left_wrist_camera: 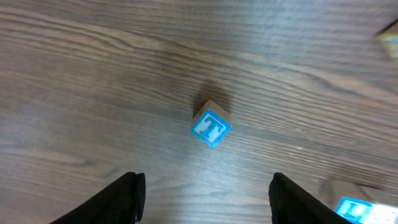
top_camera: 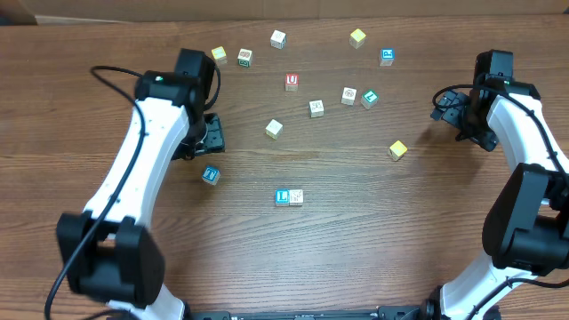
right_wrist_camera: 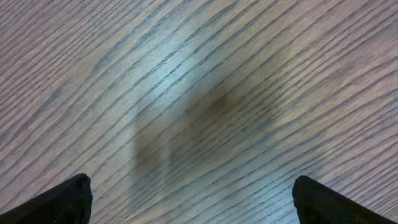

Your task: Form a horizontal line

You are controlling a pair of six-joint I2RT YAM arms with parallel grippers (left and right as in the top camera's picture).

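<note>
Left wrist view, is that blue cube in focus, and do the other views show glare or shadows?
Left wrist: the blue cube is slightly soft, with a dark shadow behind it. Right wrist: a pale sheen on the table, with a dim shadow smudge below it. Overhead: evenly lit and sharp.

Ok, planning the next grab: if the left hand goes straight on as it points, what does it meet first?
Likely the small blue-faced wooden cube, centred ahead of the open left hand; depth is unclear.
</note>
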